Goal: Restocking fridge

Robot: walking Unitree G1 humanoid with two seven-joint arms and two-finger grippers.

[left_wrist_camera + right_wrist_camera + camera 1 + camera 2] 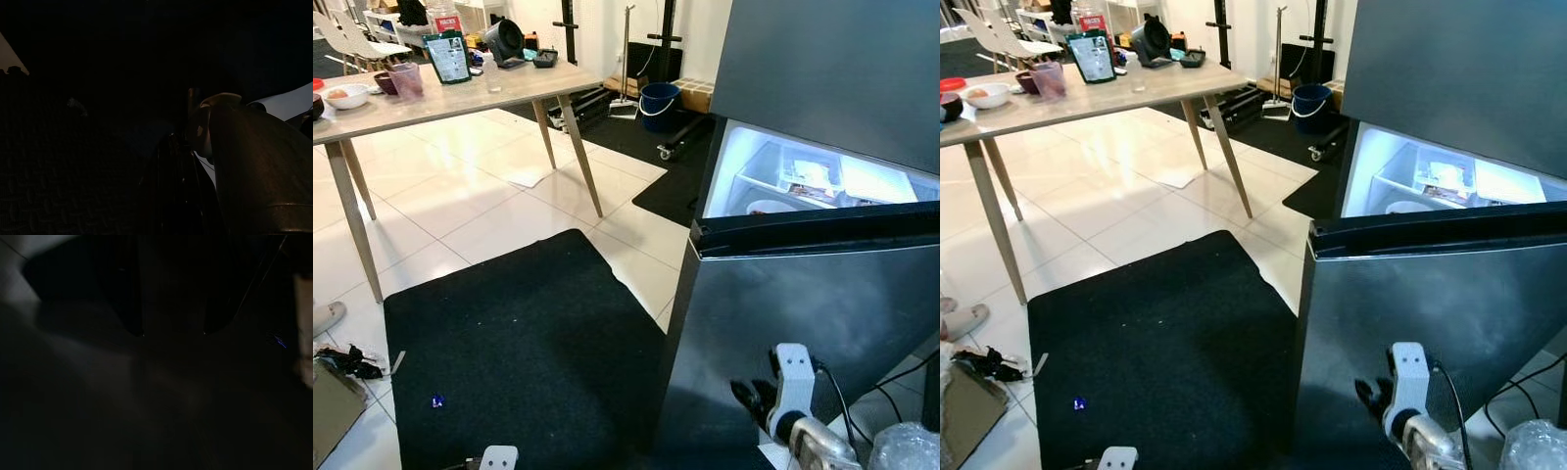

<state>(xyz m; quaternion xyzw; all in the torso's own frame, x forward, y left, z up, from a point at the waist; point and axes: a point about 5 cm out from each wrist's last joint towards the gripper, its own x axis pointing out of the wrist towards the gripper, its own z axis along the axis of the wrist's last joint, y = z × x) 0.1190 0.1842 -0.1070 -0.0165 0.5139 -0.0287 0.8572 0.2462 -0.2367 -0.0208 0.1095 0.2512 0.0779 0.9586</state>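
Right now I've got the fridge (pixel 822 304) w/ its door (pixel 813 235) ajar, right gripper (pixel 752 399) low beside it, can't tell if clenched, left arm idle, so I reckon swinging up blind could knock the door.

Fridge (pixel 822 304) glossy dark metal; mat (pixel 519 352) matt black.
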